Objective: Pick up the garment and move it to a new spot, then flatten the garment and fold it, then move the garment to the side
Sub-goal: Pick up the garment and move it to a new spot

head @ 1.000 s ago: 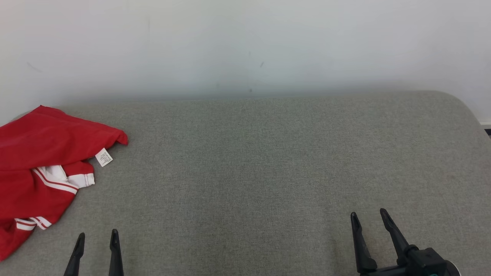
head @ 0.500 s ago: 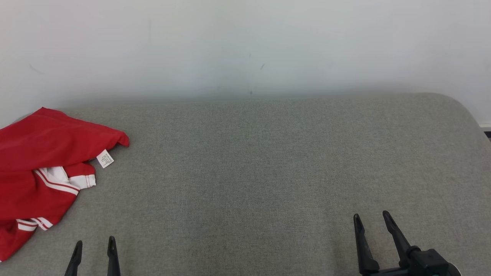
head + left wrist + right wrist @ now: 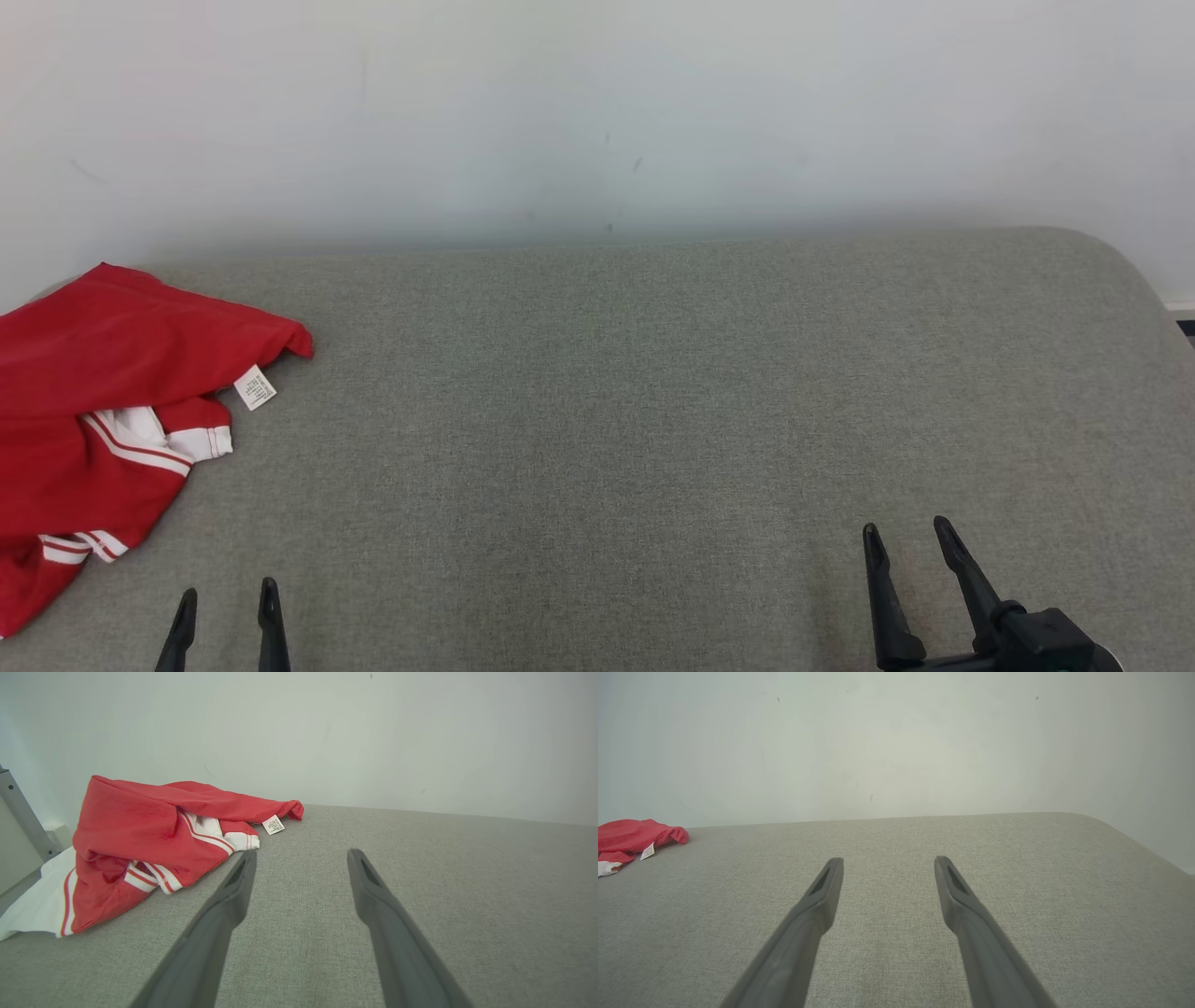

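Note:
The garment (image 3: 84, 411) is red with white striped trim and a small white tag (image 3: 254, 386). It lies crumpled at the far left of the grey fabric surface (image 3: 616, 401), partly beyond the head view's left edge. My left gripper (image 3: 227, 597) stands open near the front edge, below and to the right of the garment, apart from it. In the left wrist view the garment (image 3: 149, 840) lies ahead and left of my left gripper (image 3: 301, 856). My right gripper (image 3: 906, 537) stands open at the lower right, over bare fabric. The right wrist view has the garment (image 3: 630, 837) far to the left of my right gripper (image 3: 887, 863).
A pale wall (image 3: 597, 112) rises directly behind the grey surface. The surface's right end curves away at a rounded corner (image 3: 1120, 271). A grey metal post (image 3: 21, 812) stands at the left beyond the garment.
The head view has shifted slightly, so everything sits a little lower. My left gripper has dropped lower in the view. The garment has not moved on the surface.

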### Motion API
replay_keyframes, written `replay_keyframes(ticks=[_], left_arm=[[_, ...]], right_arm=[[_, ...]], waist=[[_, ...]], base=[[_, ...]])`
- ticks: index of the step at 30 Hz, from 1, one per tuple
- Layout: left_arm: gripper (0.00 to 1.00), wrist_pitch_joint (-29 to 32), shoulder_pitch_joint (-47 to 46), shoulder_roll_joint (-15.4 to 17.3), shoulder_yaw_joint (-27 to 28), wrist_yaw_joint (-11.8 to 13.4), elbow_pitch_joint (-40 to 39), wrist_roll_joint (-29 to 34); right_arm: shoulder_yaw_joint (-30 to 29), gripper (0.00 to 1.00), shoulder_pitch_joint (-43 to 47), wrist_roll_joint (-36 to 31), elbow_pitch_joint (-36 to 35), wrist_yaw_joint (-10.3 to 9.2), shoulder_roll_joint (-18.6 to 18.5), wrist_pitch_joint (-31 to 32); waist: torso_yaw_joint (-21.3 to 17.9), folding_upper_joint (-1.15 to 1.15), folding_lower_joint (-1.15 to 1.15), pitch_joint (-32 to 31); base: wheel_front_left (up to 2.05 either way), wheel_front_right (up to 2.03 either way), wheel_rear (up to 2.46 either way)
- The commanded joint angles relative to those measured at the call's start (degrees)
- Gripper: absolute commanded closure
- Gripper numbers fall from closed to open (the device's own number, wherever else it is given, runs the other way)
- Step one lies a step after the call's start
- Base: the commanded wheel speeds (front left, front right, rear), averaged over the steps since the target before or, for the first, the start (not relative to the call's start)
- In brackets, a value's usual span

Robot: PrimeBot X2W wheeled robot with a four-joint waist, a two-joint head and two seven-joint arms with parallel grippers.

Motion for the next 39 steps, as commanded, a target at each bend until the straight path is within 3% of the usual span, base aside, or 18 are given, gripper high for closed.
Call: replay_keyframes(ticks=[1,28,39], left_arm=[[0.00,-0.16,0.67,-0.13,0.13,0.04,-0.20,0.07],[0.00,-0.16,0.86,-0.15,0.16,0.28,-0.82,-1.16],[0.00,-0.16,0.18,-0.13,0.34,0.39,-0.46,-0.52]], right_arm=[[-0.08,0.00,0.32,0.44,0.07,-0.12,-0.07,-0.08],[0.11,0.00,0.62,0.43,-0.13,-0.12,-0.07,-0.08],[-0.09,0.00,0.81,1.18,0.08,-0.12,-0.06,-0.08]], waist=[[0.01,0.00,0.00,0.01],[0.09,0.00,0.00,0.25],[3.48,0.00,0.00,0.37]], base=[[0.00,0.00,0.00],[0.00,0.00,0.00],[0.00,0.00,0.00]])
